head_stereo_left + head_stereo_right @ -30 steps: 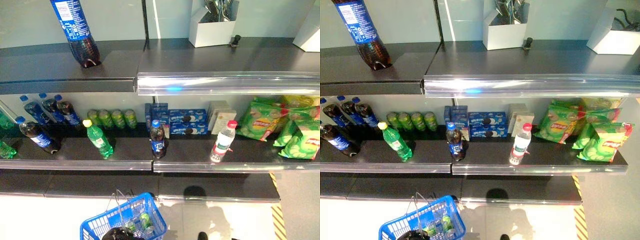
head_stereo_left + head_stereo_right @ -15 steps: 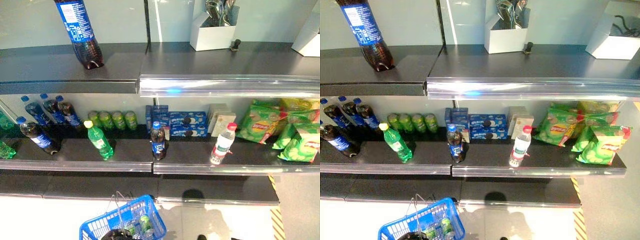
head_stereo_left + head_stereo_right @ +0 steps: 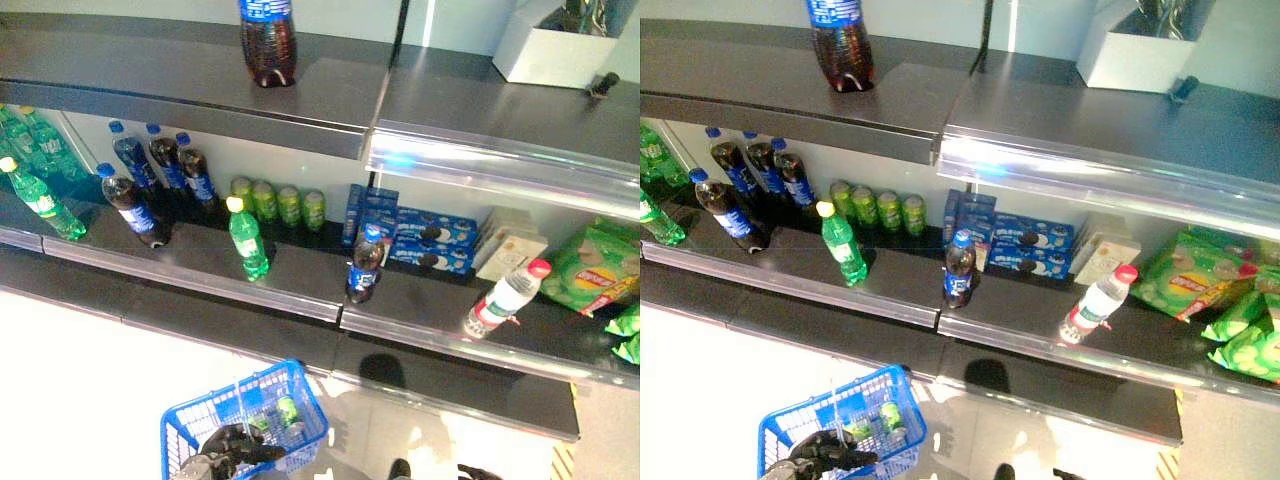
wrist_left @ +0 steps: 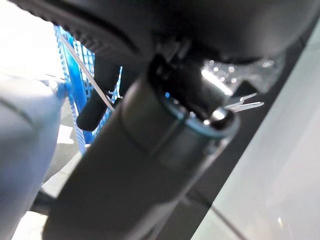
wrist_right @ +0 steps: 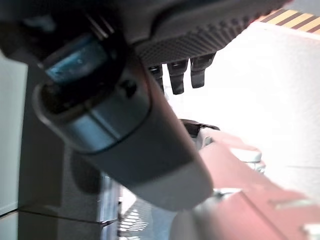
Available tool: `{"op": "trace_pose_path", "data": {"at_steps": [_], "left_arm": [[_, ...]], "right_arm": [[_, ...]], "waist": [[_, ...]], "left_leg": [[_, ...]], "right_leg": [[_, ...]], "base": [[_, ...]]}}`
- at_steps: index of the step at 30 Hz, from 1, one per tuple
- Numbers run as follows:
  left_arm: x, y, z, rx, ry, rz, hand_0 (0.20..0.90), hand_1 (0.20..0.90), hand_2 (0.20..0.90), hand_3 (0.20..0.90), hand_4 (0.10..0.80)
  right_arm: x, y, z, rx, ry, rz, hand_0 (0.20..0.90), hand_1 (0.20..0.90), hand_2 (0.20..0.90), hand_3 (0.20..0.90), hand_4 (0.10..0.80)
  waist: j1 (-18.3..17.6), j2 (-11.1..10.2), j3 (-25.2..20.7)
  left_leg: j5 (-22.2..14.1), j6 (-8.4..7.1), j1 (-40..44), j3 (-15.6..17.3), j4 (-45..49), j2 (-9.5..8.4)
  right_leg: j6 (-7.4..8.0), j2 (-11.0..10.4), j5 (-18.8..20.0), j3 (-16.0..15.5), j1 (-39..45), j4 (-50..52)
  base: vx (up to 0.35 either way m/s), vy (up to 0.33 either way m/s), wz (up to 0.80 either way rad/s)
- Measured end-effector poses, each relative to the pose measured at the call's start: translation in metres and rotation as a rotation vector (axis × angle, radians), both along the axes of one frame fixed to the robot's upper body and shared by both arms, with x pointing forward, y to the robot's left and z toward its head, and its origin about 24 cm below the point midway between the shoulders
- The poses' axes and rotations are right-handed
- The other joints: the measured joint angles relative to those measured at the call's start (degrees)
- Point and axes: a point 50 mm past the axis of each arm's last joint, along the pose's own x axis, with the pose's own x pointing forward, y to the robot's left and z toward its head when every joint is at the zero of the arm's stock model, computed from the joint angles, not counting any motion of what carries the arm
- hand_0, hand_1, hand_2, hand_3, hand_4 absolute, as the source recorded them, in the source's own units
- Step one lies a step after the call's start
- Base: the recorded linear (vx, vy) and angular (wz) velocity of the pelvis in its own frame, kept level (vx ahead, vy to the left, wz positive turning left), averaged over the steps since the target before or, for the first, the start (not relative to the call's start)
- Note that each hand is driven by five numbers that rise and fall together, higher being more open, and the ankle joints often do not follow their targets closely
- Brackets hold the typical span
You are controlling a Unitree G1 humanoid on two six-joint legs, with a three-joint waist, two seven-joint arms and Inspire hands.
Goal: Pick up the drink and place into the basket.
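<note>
Shelf unit: middle shelf (image 3: 300,285) with a bright metal front lip; almost no bare shelf between the front bottles and that lip. Pale floor (image 3: 90,380) before the unit lies open to the left of the basket.

Basket (image 3: 190,425): blue wire, at the lower edge of the head views, well apart from the shelves. Contents: two green cans (image 3: 288,411) lying on its bottom (a thin wire handle stands up over them).

Left hand (image 3: 232,446): dark, at the basket's near rim, fingers curled round the wire handle; its wrist view shows the wire crossing past a dark finger against the blue mesh.

Right hand (image 5: 181,75): seen only in its own wrist view, fingertips hanging straight and loose over pale floor, holding nothing.

Drinks, middle shelf, front row: green bottle (image 3: 247,238), cola bottle (image 3: 364,264), water bottle (image 3: 505,298) with red cap, leaning. None is touched by either hand.

Behind: row of green cans (image 3: 278,204), blue biscuit boxes (image 3: 420,232), pale cartons (image 3: 510,250). Left: cluster of dark cola bottles (image 3: 160,165), more green bottles (image 3: 35,195). Right: green snack bags (image 3: 595,275).

Top shelf (image 3: 150,75): one large cola bottle (image 3: 267,40), a white box (image 3: 550,45).
</note>
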Motion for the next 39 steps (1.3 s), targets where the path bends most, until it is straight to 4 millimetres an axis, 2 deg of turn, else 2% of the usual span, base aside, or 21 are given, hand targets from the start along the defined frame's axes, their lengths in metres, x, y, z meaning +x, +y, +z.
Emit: {"op": "trace_pose_path", "data": {"at_steps": [1,2,4,5,8,9,10,11,12,13,16,18,20,23,28,30,34,36,37,38,39], "left_arm": [[-0.003,0.004,0.0,0.01,0.016,0.001,0.3,0.3,0.3,0.2,0.1],[-0.003,0.006,0.0,0.016,0.02,0.002,0.3,0.3,0.3,0.2,0.1],[-0.003,0.007,0.0,0.019,0.028,0.004,0.3,0.3,0.3,0.2,0.1],[-0.007,0.014,0.001,0.034,0.037,0.01,0.3,0.3,0.3,0.2,0.1],[-0.01,0.021,0.003,0.051,0.053,0.016,0.3,0.3,0.3,0.2,0.1],[-0.01,0.021,0.003,0.05,0.057,0.018,0.3,0.3,0.3,0.2,0.1],[-0.01,0.018,0.001,0.044,0.062,0.02,0.3,0.3,0.3,0.2,0.1],[-0.011,0.02,0.002,0.048,0.063,0.024,0.3,0.3,0.3,0.2,0.1],[-0.011,0.019,0.001,0.047,0.067,0.023,0.3,0.3,0.3,0.2,0.1],[-0.012,0.016,0.0,0.042,0.072,0.025,0.3,0.3,0.3,0.2,0.1],[-0.019,-0.007,-0.008,-0.02,0.083,0.015,0.3,0.3,0.3,0.2,0.1],[-0.021,-0.012,-0.01,-0.032,0.087,0.014,0.3,0.3,0.3,0.2,0.1],[-0.022,-0.011,-0.01,-0.029,0.088,0.014,0.3,0.3,0.3,0.2,0.1],[-0.024,-0.006,-0.009,-0.017,0.093,0.014,0.3,0.3,0.3,0.2,0.1],[-0.026,0.004,-0.007,0.014,0.103,-0.002,0.3,0.3,0.3,0.2,0.1],[-0.027,0.004,-0.007,0.014,0.104,-0.002,0.3,0.3,0.3,0.2,0.1],[-0.026,0.002,-0.007,0.013,0.106,-0.009,0.3,0.3,0.3,0.2,0.1],[-0.023,-0.003,-0.007,0.001,0.089,-0.018,0.3,0.3,0.3,0.2,0.1],[-0.013,-0.006,-0.006,-0.003,0.06,-0.026,0.3,0.3,0.3,0.2,0.1],[-0.004,-0.008,-0.003,-0.013,0.024,-0.04,0.3,0.3,0.3,0.2,0.1],[-0.001,-0.01,-0.002,-0.032,0.007,-0.055,0.3,0.3,0.3,0.2,0.1]], "right_arm": [[0.002,-0.006,0.002,-0.016,-0.016,0.001,0.9,0.9,0.9,0.9,0.8],[0.002,-0.006,0.003,-0.016,-0.017,-0.003,0.9,0.9,0.9,0.9,0.8],[0.001,-0.006,0.002,-0.014,-0.011,-0.002,0.9,0.9,0.9,0.9,0.8],[-0.005,0.001,-0.001,0.01,0.005,0.004,0.9,0.9,0.9,0.9,0.8],[-0.005,0.005,-0.002,0.033,0.002,0.009,0.9,0.9,0.9,0.9,0.8],[-0.005,0.006,-0.002,0.035,0.004,0.008,0.9,0.9,0.9,0.9,0.8],[-0.004,0.006,-0.002,0.037,0.002,0.009,0.9,0.9,0.9,0.9,0.8],[0.001,0.008,-0.002,0.043,-0.006,0.017,0.9,0.9,0.9,0.9,0.8],[-0.004,0.009,-0.003,0.047,0.012,0.017,0.9,0.9,0.9,0.9,0.8],[-0.008,0.008,-0.004,0.046,0.028,0.018,0.9,0.9,0.9,0.9,0.8],[0.002,-0.002,0.001,0.022,0.003,0.009,0.9,0.9,0.9,0.9,0.8],[0.012,-0.001,0.003,0.025,-0.033,0.008,0.9,0.9,0.9,0.9,0.8],[0.024,0.0,0.006,0.025,-0.069,0.019,0.9,0.9,0.9,0.9,0.8],[0.025,0.001,0.006,0.028,-0.079,0.022,0.9,0.9,0.9,0.9,0.8],[0.001,0.008,-0.001,0.05,-0.021,0.005,0.9,0.9,0.9,0.9,0.8],[-0.01,0.007,-0.003,0.052,0.004,-0.002,0.9,0.9,0.9,0.9,0.8],[-0.015,0.007,-0.004,0.054,0.016,-0.005,0.9,0.9,0.9,0.9,0.8],[-0.011,0.005,-0.003,0.05,0.005,-0.014,0.9,0.9,0.9,0.9,0.8],[-0.005,0.002,-0.001,0.044,-0.005,-0.018,0.9,0.9,0.9,0.9,0.8],[0.0,-0.002,0.001,0.034,-0.015,-0.014,0.9,0.9,0.9,0.9,0.8],[0.006,-0.006,0.004,0.021,-0.029,-0.01,0.9,0.9,0.9,0.9,0.8]], "waist": [[-0.96,-0.12,0.23],[-1.31,-0.07,0.6],[-1.93,0.46,0.96],[-1.74,0.73,0.97],[-2.04,0.73,0.94],[-2.16,0.94,1.0],[-2.65,1.73,1.1],[-3.58,1.38,0.99],[-4.18,-0.23,0.41],[-4.21,-0.8,0.23],[-3.36,3.39,-1.13],[-3.05,3.94,-1.49],[-3.09,3.78,-1.58],[-3.29,2.92,-2.32],[-3.58,1.64,-3.15],[-3.6,1.87,-3.14],[-3.86,2.67,-2.81],[-3.77,3.33,-2.37],[-3.93,2.05,-1.35],[-4.19,1.75,-0.01],[-4.51,2.15,0.19]], "left_leg": [[0.79,0.99,1.06,-1.18,-1.45,-0.12],[0.72,1.53,1.28,-2.09,-1.3,-0.5],[1.02,2.36,2.94,-3.82,-1.83,0.08],[0.99,2.96,4.23,-4.32,-3.53,0.33],[1.27,3.17,4.71,-5.68,-4.38,-0.43],[1.48,2.76,4.84,-6.67,-4.36,-0.42],[1.09,2.4,4.86,-9.07,-4.36,0.19],[0.94,1.83,4.77,-11.6,-4.35,0.0],[0.51,1.18,5.08,-12.43,-4.38,-1.76],[0.14,0.86,5.72,-12.52,-4.38,-2.6],[-1.21,-0.56,6.64,-11.5,-4.41,0.36],[-1.33,-0.84,6.65,-11.29,-4.39,0.77],[-1.31,-0.94,6.66,-10.62,-4.39,1.18],[-1.33,-0.91,6.7,-10.04,-4.42,1.07],[-1.38,-0.7,6.69,-10.09,-4.43,0.9],[-1.51,-0.44,6.73,-10.23,-4.43,0.9],[-1.31,-0.59,6.5,-10.28,-3.81,0.92],[-2.22,0.31,4.45,-11.2,0.68,-0.04],[-2.96,-0.77,0.94,-11.8,7.18,-1.46],[-3.52,0.05,-0.85,-9.0,10.25,-1.2],[-3.94,0.11,-1.24,-6.93,10.94,1.6]], "right_leg": [[-0.24,-0.45,0.32,4.99,-4.04,9.32],[-0.37,-0.88,0.71,7.34,-6.36,14.84],[-0.24,-0.78,3.43,10.07,-9.57,22.06],[0.32,0.64,1.39,11.48,-11.33,23.35],[0.85,3.92,-0.58,10.95,-10.28,10.72],[0.32,5.43,-0.21,11.14,-8.99,4.99],[-0.27,8.39,0.25,12.1,-6.96,-3.19],[-1.56,10.03,2.83,12.67,-4.97,-10.38],[-1.86,9.09,6.06,12.62,-4.0,-10.81],[-4.11,8.55,5.22,12.03,-2.97,-11.11],[-4.84,11.06,4.8,10.96,-0.91,-11.19],[-5.22,11.72,4.47,10.76,-0.8,-11.17],[-5.37,11.92,4.38,10.63,-0.74,-11.19],[-5.27,11.54,4.07,10.52,-0.68,-11.2],[-5.22,11.09,3.78,9.56,-0.41,-11.2],[-5.12,11.04,3.71,9.55,-0.3,-11.2],[-5.16,11.07,3.65,9.52,-0.23,-11.19],[-4.87,10.28,3.36,9.45,-0.15,-11.41],[-5.31,8.19,3.77,9.24,0.1,-11.45],[-5.43,7.02,3.95,8.93,0.61,-11.51],[-5.38,6.59,3.98,8.62,0.69,-11.55]], "base": [[0.07,0.148,0.48],[0.084,0.101,0.6],[0.087,-0.054,0.44],[0.111,-0.153,0.32],[0.106,-0.175,0.33],[0.113,-0.212,0.37],[0.067,-0.246,0.52],[0.032,-0.161,0.79],[0.029,-0.161,0.85],[0.042,-0.12,0.58],[0.028,-0.066,0.22],[0.018,-0.017,0.13],[0.035,-0.022,0.01],[0.026,-0.035,0.0],[0.019,-0.079,0.04],[0.014,-0.144,0.06],[-0.021,-0.019,0.03],[-0.04,0.338,0.24],[-0.004,0.603,0.36],[0.043,0.506,0.29],[0.052,0.462,0.08]]}}
